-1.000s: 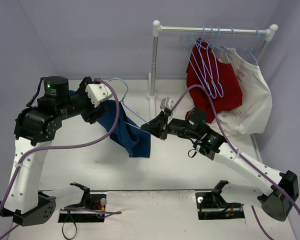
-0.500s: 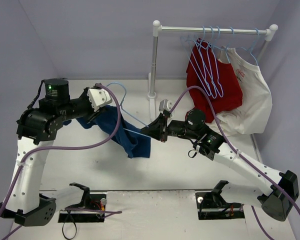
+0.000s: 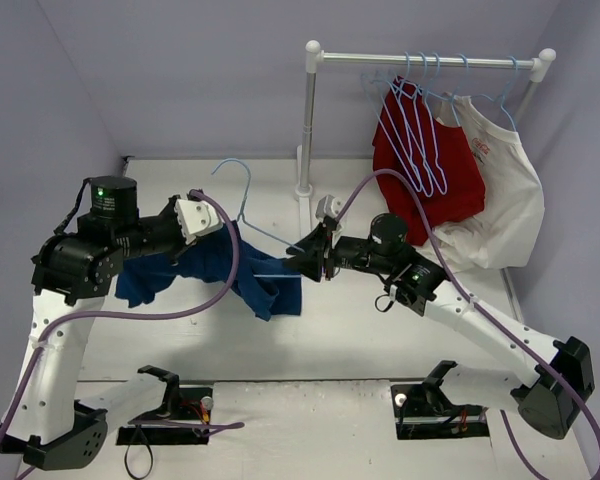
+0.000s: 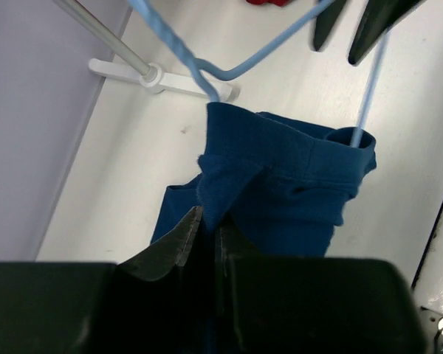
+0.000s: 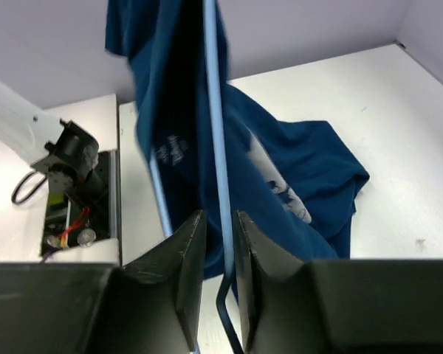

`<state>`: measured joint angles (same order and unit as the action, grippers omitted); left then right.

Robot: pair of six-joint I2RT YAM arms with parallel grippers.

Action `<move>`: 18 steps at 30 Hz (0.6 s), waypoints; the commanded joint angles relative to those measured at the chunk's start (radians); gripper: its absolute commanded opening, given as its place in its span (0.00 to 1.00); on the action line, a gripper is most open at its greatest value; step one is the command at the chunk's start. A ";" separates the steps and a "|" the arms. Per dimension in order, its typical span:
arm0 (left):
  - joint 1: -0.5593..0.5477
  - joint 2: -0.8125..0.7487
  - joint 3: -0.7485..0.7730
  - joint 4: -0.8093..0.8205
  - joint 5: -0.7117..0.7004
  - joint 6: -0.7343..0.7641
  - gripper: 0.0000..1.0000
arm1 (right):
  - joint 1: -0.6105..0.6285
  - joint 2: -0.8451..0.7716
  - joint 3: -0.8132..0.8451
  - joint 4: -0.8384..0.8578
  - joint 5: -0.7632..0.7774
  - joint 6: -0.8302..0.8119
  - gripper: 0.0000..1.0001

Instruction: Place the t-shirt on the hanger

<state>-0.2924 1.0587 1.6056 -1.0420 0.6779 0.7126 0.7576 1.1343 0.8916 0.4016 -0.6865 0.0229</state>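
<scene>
The left jaws pinch a fold of the t-shirt (image 4: 295,192); the right jaws are opening around the hanger (image 5: 214,110) wire running through it.

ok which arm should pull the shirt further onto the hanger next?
Left, probably: the left gripper pinches a fold of the t-shirt, where the hanger wire enters the cloth. The right gripper has the hanger loose between its opening jaws, so it should just steady it.

No words can be read anywhere. The white shirt (image 3: 505,200) has a small red print (image 3: 483,146) near its chest, but it is too tiny to read. The t-shirt (image 5: 317,173) shows pale marks (image 5: 171,151) and a white patch (image 5: 280,193), both too blurry to read.
</scene>
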 commanded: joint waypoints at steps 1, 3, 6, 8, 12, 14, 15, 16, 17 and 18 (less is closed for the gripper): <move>0.006 -0.043 -0.046 0.202 -0.029 -0.128 0.00 | -0.004 0.007 0.067 0.056 0.113 -0.012 0.44; 0.006 -0.075 -0.085 0.249 -0.092 -0.150 0.00 | -0.006 0.003 0.082 0.016 0.179 -0.004 0.54; 0.005 -0.115 -0.153 0.309 -0.167 -0.173 0.00 | -0.006 -0.033 0.092 -0.034 0.295 0.027 0.63; 0.004 -0.138 -0.191 0.351 -0.199 -0.191 0.00 | -0.006 -0.066 0.082 -0.054 0.406 0.073 0.67; 0.004 -0.209 -0.286 0.450 -0.240 -0.239 0.00 | -0.006 -0.108 0.047 -0.094 0.543 0.159 0.70; 0.004 -0.238 -0.355 0.495 -0.252 -0.255 0.00 | -0.004 -0.126 0.030 -0.111 0.611 0.241 0.71; 0.003 -0.263 -0.375 0.528 -0.264 -0.265 0.00 | -0.003 -0.129 0.009 -0.116 0.625 0.276 0.72; 0.002 -0.285 -0.409 0.547 -0.268 -0.270 0.00 | -0.002 -0.130 -0.010 -0.120 0.646 0.350 0.72; 0.002 -0.292 -0.433 0.551 -0.266 -0.271 0.00 | 0.004 -0.127 -0.021 -0.122 0.660 0.391 0.72; 0.002 -0.299 -0.449 0.553 -0.265 -0.270 0.00 | 0.010 -0.123 -0.031 -0.122 0.674 0.449 0.71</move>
<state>-0.2924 0.7946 1.1866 -0.6689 0.4365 0.4840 0.7540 1.0114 0.8970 0.2588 -0.1450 0.2530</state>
